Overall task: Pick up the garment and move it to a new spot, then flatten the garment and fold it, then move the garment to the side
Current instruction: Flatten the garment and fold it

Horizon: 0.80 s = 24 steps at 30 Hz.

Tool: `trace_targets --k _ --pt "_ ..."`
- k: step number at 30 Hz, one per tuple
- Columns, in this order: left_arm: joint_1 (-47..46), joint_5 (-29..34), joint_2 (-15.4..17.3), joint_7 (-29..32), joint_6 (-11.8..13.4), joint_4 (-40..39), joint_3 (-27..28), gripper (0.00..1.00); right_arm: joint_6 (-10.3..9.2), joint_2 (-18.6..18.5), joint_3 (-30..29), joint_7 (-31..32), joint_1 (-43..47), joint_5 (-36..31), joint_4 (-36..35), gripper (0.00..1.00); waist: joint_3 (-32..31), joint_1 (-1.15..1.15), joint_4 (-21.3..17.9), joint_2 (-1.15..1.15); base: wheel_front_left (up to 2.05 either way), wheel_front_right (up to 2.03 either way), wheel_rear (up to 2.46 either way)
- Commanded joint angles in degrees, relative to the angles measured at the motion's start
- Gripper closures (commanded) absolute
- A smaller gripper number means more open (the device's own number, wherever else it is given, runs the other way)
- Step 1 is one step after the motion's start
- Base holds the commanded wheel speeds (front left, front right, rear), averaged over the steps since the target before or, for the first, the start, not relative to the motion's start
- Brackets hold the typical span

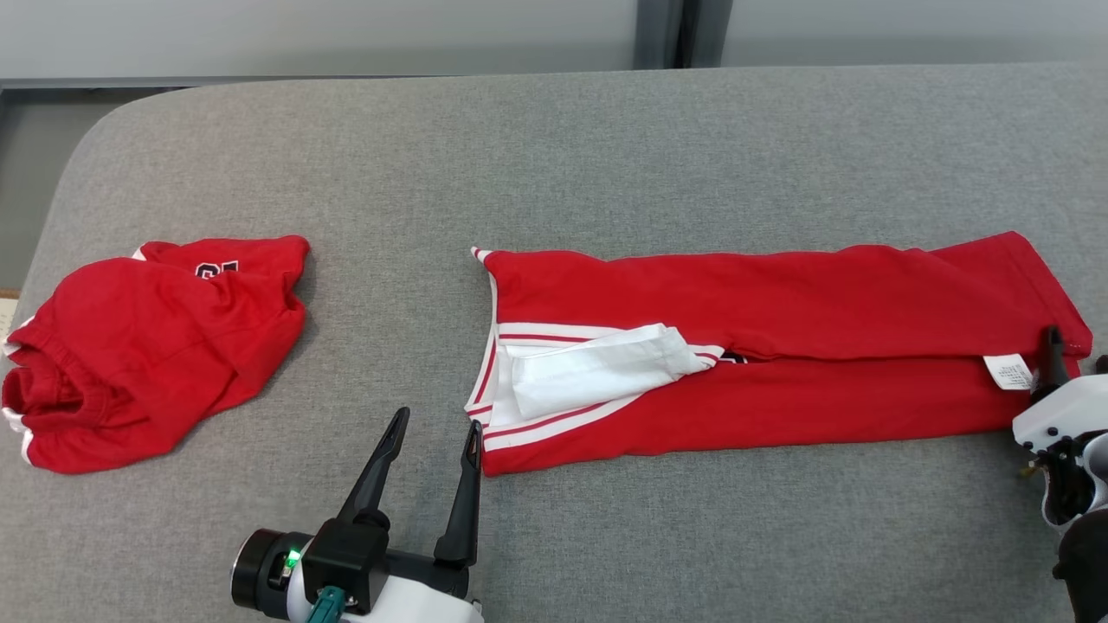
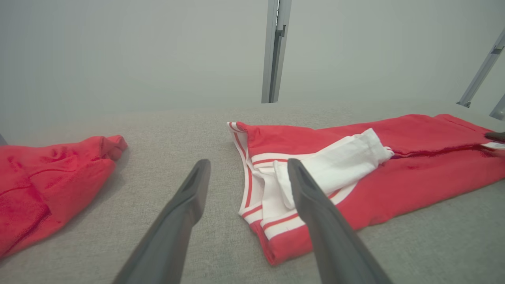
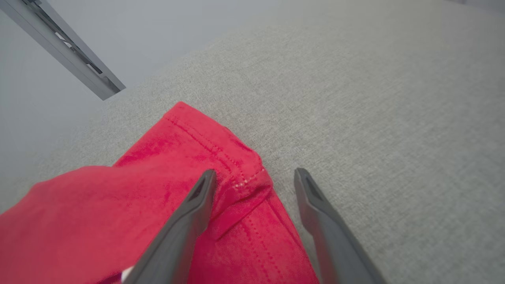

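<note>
The garment [image 1: 779,294] is red with white-and-red striped trim and a white sleeve [image 1: 597,368]. It lies folded into a long strip across the middle and right of the grey table [image 1: 606,156]. My left gripper [image 1: 435,424] stands open just off the garment's left end, fingers pointing at the trim [image 2: 256,189], holding nothing. My right gripper [image 1: 1073,355] is at the garment's right end beside a white label [image 1: 1008,372]. In the right wrist view it [image 3: 254,173] is open, its left finger [image 3: 189,217] over the red hem corner [image 3: 244,185], its right finger over bare table.
A second red garment [image 1: 147,346] lies crumpled at the table's left edge, also in the left wrist view [image 2: 47,173]. Bare grey table stretches behind and in front of the folded garment. A wall with grey metal uprights [image 2: 274,51] stands beyond the far edge.
</note>
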Motion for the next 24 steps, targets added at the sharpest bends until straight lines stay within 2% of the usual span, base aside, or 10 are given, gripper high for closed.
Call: trace_targets --k 1,4,5,6,9,15,24 --pt "-0.87 0.39 0.18 -0.22 -0.22 0.04 0.16 0.0 -0.02 -0.94 -0.46 0.3 -0.24 -0.36 0.59 0.0 0.33 0.0 0.66 0.0 0.0 0.0 0.0" --pt "-0.88 0.44 0.19 -0.21 -0.26 0.03 0.34 0.0 -0.02 -1.21 -1.21 1.76 -0.27 -1.37 1.62 0.0 0.52 0.0 1.27 0.0 0.0 0.0 0.0" --pt "-0.83 0.42 0.17 -0.21 -0.31 0.03 0.35 0.0 -0.02 -1.18 -1.44 2.31 -0.27 -1.68 1.9 0.12 0.55 0.0 1.41 0.0 0.0 0.0 0.0" --pt "-0.77 0.39 0.17 -0.22 -0.34 0.02 0.37 0.0 -0.02 -0.98 -1.73 2.88 -0.29 -1.94 2.13 0.41 0.57 0.0 1.52 0.0 0.0 0.0 0.0" --pt "-0.57 0.18 0.17 -0.22 -0.38 0.08 0.38 0.0 -0.02 -0.13 -2.13 4.67 -0.03 -2.43 2.5 1.0 0.46 0.0 1.65 0.0 0.0 0.0 0.0" --pt "-0.52 -0.35 0.17 -0.21 -0.25 0.09 0.28 0.0 -0.04 0.3 -2.5 5.33 0.35 -3.26 2.69 1.0 -0.24 0.0 1.35 0.0 0.0 0.0 0.0" --pt "0.69 -1.05 0.18 -0.21 -0.55 0.45 0.6 0.0 -0.03 0.38 -0.19 1.62 -1.05 -3.66 1.07 1.0 -3.54 0.0 0.45 0.0 0.0 0.0 0.0"
